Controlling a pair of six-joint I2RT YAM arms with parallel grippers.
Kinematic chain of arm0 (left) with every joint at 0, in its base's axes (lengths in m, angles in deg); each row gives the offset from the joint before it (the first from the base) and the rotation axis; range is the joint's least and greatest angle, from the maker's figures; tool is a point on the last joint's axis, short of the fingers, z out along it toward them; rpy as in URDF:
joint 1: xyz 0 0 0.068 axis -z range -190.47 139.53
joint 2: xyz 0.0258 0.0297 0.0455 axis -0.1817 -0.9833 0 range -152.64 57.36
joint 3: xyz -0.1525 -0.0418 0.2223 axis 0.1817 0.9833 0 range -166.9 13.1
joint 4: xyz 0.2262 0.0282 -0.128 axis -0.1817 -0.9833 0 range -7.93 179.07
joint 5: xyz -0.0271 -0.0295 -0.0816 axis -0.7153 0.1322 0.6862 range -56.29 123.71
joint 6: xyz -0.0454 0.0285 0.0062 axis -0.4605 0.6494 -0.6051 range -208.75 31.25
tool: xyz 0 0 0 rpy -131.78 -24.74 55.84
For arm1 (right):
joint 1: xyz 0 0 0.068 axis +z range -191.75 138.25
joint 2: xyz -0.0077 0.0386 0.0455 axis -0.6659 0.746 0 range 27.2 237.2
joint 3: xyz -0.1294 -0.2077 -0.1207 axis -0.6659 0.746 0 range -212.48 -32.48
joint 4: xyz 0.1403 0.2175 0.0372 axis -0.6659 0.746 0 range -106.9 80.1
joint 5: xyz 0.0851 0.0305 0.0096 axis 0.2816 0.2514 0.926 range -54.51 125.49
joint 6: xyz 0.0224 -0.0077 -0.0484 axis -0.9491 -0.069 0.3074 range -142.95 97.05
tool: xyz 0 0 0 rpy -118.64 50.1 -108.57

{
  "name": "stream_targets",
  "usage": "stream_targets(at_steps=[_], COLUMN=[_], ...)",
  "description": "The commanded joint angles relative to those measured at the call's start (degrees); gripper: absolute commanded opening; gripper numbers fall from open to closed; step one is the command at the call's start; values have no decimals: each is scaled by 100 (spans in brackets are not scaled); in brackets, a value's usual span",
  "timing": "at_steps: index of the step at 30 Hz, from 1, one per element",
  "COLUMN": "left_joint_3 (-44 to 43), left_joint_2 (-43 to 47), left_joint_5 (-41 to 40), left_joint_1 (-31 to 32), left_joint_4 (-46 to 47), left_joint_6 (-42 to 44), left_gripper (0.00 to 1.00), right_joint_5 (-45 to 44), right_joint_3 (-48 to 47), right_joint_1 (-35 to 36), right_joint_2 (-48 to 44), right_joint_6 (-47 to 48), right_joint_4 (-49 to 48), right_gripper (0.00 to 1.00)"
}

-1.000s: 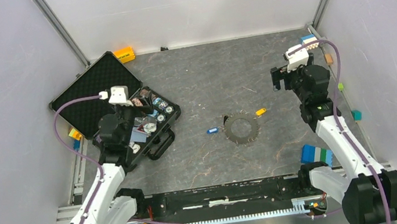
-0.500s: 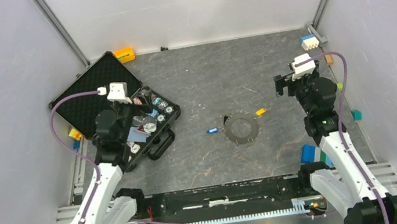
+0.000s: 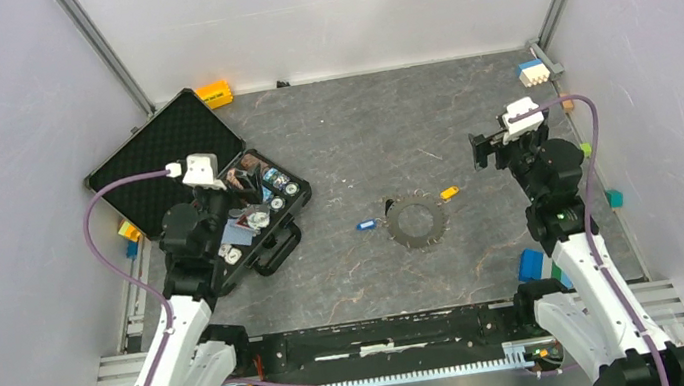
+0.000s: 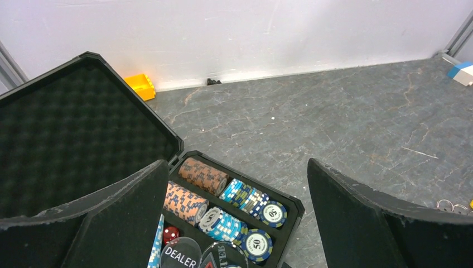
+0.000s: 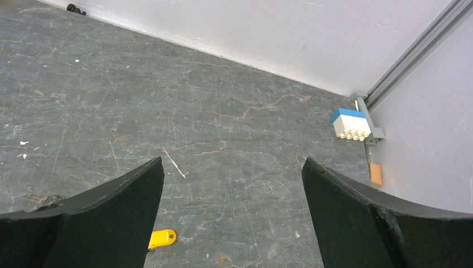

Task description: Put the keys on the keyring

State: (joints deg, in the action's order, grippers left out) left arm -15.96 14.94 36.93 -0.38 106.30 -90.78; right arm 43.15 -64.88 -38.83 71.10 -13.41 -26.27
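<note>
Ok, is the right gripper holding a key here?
No, the right gripper is open and empty, and the yellow key lies on the table.

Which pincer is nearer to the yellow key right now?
Right. The right pincer hovers just beyond the yellow key, slightly rightward; the left pincer is far left, over the chip case.

Bright, even, diffuse light fills all three views. Shadows on the grey desk [image 3: 358, 120] are faint and soft-edged. The back wall [image 3: 331, 3] looks slightly washed out toward 12 o'clock. Small things in the top view lack detail.
</note>
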Motion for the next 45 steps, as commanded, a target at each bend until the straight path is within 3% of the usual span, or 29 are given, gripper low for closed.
stream_targets(at_steps=[1, 45], left_joint_3=[-158, -221], left_joint_2=[80, -85], left_joint_5=[84, 111], left_joint_1=[-24, -68], left_joint_4=[-194, -390], left_joint_6=[-9, 0], left_gripper=[100, 100], right_joint_5=[219, 400], right_joint_3=[45, 55], right_joint_1=[-15, -13], right_joint_2=[-66, 40], right_joint_6=[83, 132], right_joint_4=[-189, -147], right_gripper=[98, 98])
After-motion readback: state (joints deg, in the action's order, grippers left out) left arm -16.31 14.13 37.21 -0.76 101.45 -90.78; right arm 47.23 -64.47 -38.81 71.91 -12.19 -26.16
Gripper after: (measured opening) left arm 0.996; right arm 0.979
